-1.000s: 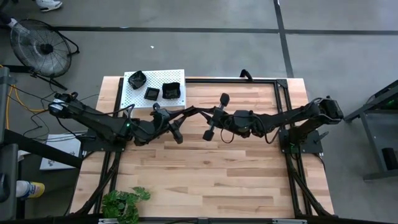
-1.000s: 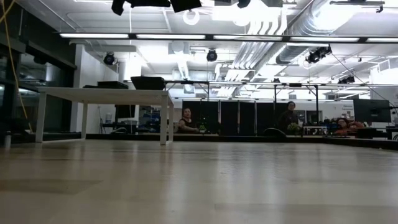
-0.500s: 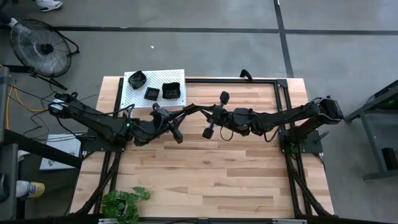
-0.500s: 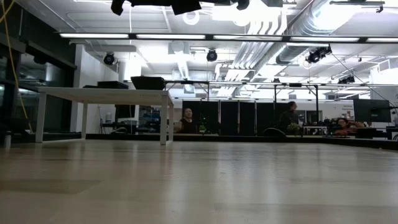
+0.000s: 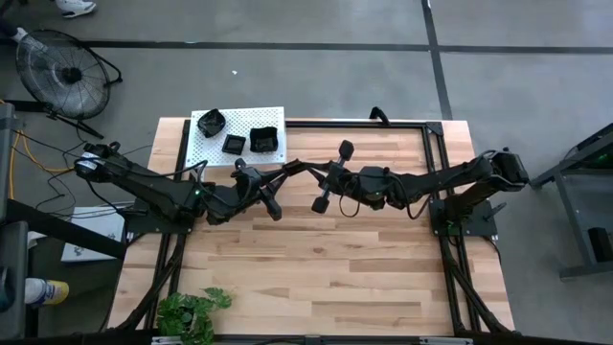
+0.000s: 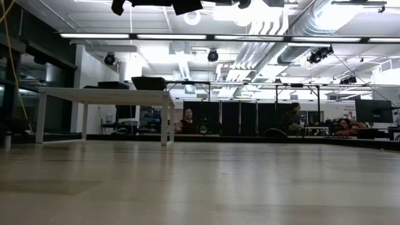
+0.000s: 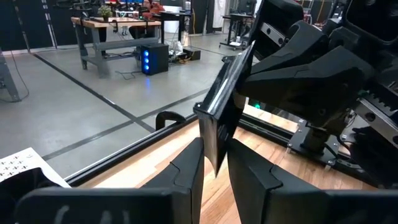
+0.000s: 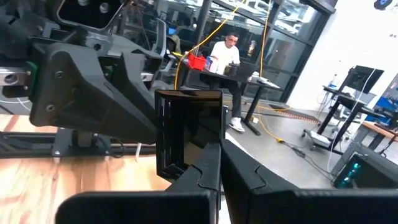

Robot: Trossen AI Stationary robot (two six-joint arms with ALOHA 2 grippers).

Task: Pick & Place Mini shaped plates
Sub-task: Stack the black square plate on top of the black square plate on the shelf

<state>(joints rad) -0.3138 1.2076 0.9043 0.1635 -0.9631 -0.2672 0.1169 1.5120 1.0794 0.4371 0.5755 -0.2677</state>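
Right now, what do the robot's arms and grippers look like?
Both arms are dark, jointed and slim, with black cables along them. The left gripper and the right gripper each end in two flat, angular black fingers. No markings show on them.

No legible text, label, brand, number or sign can be made out in any view; small printed marks on equipment are too blurred to be read.

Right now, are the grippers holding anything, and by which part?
Only the right gripper pinches one black square plate in mid-air between the arms, by one edge; the left gripper is still part open at the opposite edge.
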